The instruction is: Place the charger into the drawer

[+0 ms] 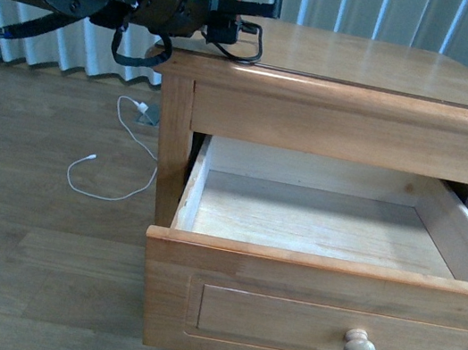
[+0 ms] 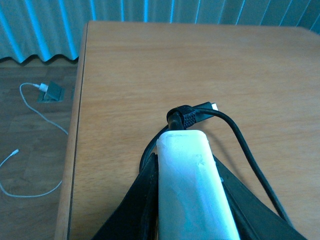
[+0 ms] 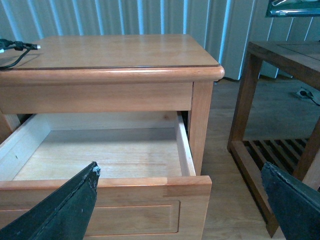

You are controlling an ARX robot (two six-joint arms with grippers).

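The white charger (image 2: pixel 192 190) is pinched between the black fingers of my left gripper (image 2: pixel 184 157), which is shut on it above the nightstand's top. Its black cable (image 2: pixel 243 147) loops out past the block. In the front view the left gripper (image 1: pixel 249 10) hovers over the top's left front part, with the cable loop (image 1: pixel 248 53) hanging under it and the white block hidden. The drawer (image 1: pixel 316 221) stands pulled out, its pale wood inside bare, with a round knob (image 1: pixel 359 345) on its front. My right gripper (image 3: pixel 180 170) is open in front of the drawer (image 3: pixel 105 152), holding nothing.
A long thin white cable (image 1: pixel 113 167) lies on the wooden floor left of the nightstand (image 1: pixel 371 68). A dark wooden table with a slatted lower shelf (image 3: pixel 280 65) stands to the right of the nightstand. Curtains hang behind.
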